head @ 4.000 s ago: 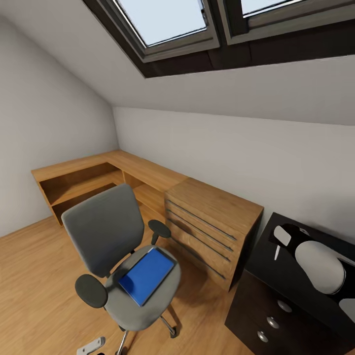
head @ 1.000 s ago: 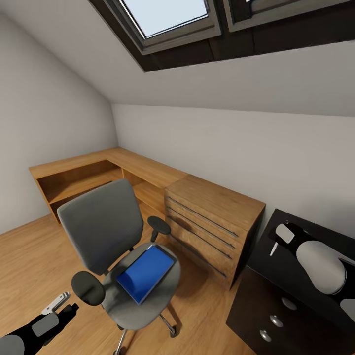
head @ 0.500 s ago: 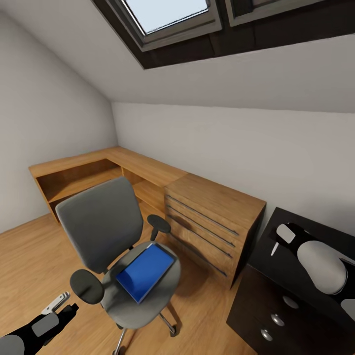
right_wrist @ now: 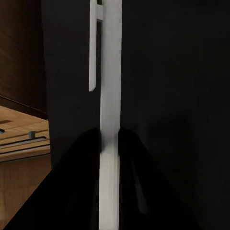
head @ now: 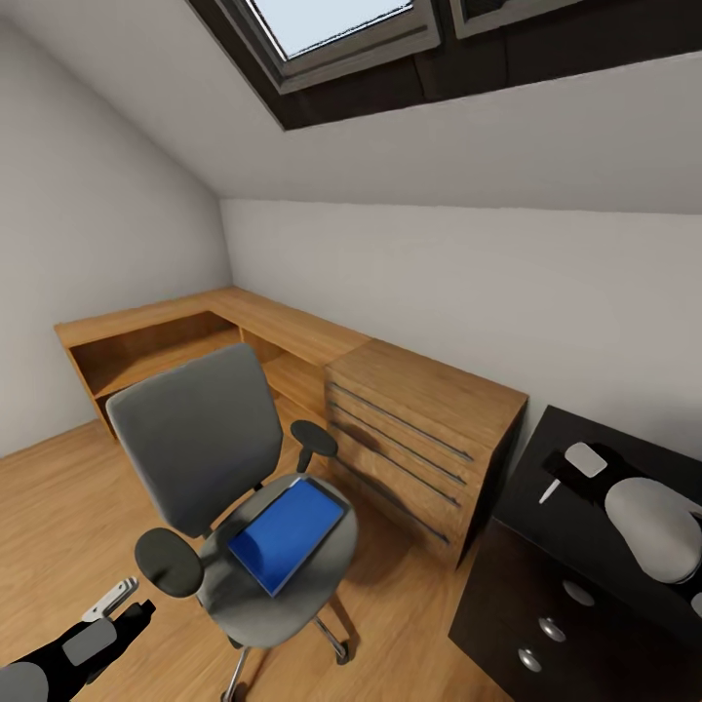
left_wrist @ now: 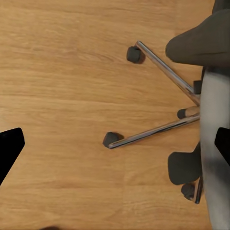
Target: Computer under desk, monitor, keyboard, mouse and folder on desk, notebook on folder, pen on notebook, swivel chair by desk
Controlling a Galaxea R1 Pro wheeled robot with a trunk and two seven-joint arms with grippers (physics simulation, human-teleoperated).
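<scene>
Wood cabinet (head: 419,444), skylight (head: 331,24) overhead

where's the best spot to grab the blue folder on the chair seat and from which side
Probably the folder's front corner that pokes toward the seat's front edge. It lies flat on the swivel chair, so there is little to pinch elsewhere. Come from the open front: the backrest blocks the rear and the armrests flank the sides. The left gripper, low beside the chair, looks the nearer one.
</scene>
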